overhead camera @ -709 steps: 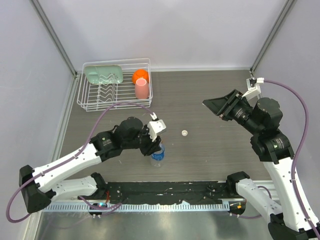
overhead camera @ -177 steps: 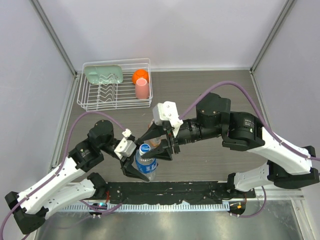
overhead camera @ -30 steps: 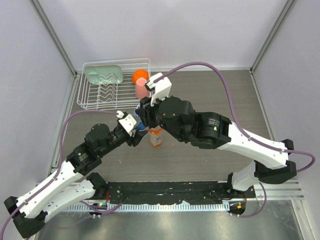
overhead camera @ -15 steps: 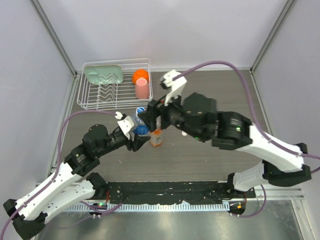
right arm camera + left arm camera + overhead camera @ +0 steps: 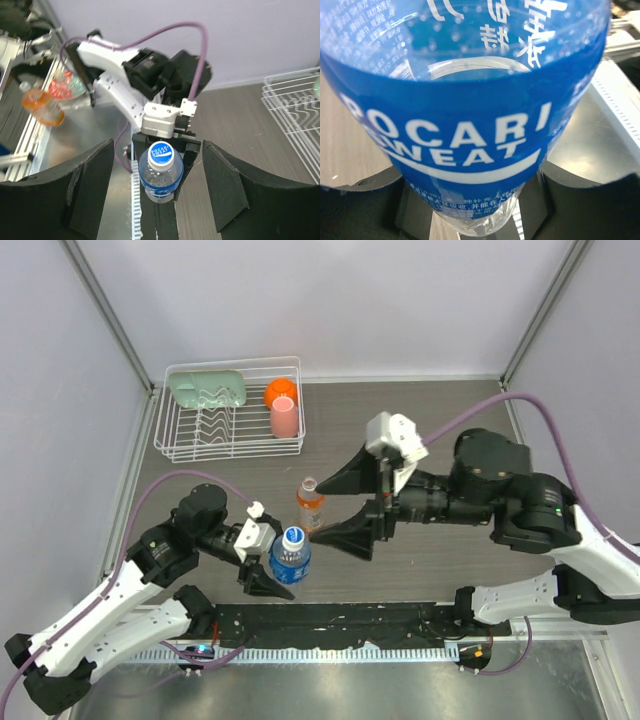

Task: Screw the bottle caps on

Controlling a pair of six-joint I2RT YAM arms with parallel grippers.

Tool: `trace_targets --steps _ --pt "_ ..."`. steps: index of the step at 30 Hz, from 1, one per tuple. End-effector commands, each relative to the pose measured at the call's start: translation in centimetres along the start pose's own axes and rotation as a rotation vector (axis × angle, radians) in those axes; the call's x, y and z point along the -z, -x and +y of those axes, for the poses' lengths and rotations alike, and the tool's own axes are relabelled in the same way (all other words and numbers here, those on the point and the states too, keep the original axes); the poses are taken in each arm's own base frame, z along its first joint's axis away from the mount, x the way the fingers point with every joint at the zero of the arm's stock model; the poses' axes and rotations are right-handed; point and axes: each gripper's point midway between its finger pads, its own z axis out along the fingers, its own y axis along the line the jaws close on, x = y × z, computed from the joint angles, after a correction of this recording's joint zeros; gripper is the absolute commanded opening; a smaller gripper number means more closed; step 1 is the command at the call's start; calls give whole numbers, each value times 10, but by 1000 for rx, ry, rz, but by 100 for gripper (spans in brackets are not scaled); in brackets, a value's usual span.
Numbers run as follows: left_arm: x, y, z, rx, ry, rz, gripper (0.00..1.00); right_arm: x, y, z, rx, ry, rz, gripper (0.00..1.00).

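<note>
Holding steady for capping: left gripper (image 5: 278, 561) clamps clear blue-labelled plastic bottle (image 5: 292, 562) near front edge | white-blue round cap (image 5: 294, 537) sits on neck | right gripper (image 5: 322, 510) faces it, fingers spread wide

Blue-label bottle (image 5: 470, 145): white capitals on the blue band, "POCARI" over "SWEAT", first letters partly lost round the curve. White Chinese characters above, cropped. Fine print upper left too small to read. Cap (image 5: 161, 153), blue top: "POCARI SWEAT" in white, tiny. Orange bottle (image 5: 311, 508) label: unreadable.
</note>
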Motion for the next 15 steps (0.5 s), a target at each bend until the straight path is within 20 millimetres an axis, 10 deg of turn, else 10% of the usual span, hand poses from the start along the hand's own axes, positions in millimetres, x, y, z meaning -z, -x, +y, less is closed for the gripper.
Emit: trace_targets --steps 1,15 --pt "7 21 -42 -31 -229 -54 4 -15 -27 29 57 202 86 75" --pt "4 24 -31 -48 -188 -55 2 -38 -44 41 45 294 125 63"
